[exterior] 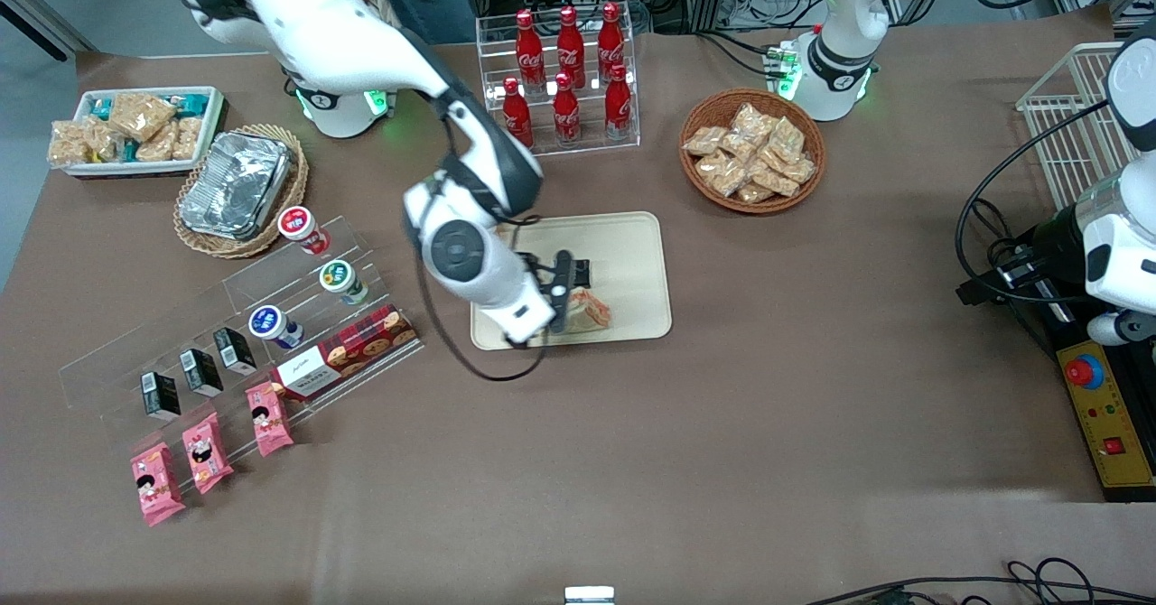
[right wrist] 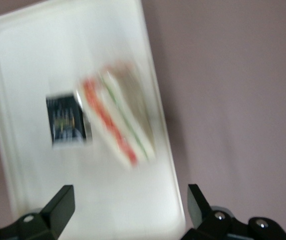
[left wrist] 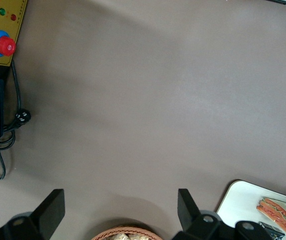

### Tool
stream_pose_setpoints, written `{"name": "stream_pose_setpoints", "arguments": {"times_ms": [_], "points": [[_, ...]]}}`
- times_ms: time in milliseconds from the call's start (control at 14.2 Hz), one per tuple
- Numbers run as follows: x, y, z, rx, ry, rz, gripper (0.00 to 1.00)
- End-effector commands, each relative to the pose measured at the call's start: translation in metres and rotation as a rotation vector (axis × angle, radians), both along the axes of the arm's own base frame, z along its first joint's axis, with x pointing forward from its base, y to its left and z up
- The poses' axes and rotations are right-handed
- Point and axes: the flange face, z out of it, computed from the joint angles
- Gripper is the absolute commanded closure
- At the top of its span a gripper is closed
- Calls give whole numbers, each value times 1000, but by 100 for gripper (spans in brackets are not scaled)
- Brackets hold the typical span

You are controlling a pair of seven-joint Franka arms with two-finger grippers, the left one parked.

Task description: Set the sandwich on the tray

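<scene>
- We see even, diffuse light from overhead across the front view, moderately bright, with only soft shadows on the brown table (exterior: 722,424).
- The arm casts a faint shadow over the tray (exterior: 632,262), where the gripper (exterior: 562,291) hangs above the sandwich (exterior: 591,309).
- The foil container (exterior: 237,183) throws small glints; the bottles (exterior: 567,72) show mild highlights.
- In the right wrist view we find strong motion blur: the sandwich (right wrist: 117,120) smears and the tray (right wrist: 27,165) washes out to near white.
- The left wrist view is soft and evenly lit, dimming slightly toward its corners.
</scene>
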Motion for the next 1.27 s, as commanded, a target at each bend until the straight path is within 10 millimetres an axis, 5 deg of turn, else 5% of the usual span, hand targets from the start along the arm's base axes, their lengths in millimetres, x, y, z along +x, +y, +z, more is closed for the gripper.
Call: {"name": "stream_pose_setpoints", "arguments": {"times_ms": [0, 141, 281, 422, 492, 703, 844, 1055, 1195], "points": [[21, -92, 66, -57, 35, -151, 0], [45, -184, 107, -79, 10, -322, 0], [64, -279, 127, -70, -12, -530, 0], [66, -378, 138, 13, 20, -729, 0], [59, -409, 139, 62, 76, -776, 0], [38, -473, 157, 12, 106, -921, 0], [-2, -511, 191, -25, 172, -1032, 0], [-39, -509, 253, -191, 102, -1168, 0], [-62, -506, 269, -192, 78, -1176, 0]]}}
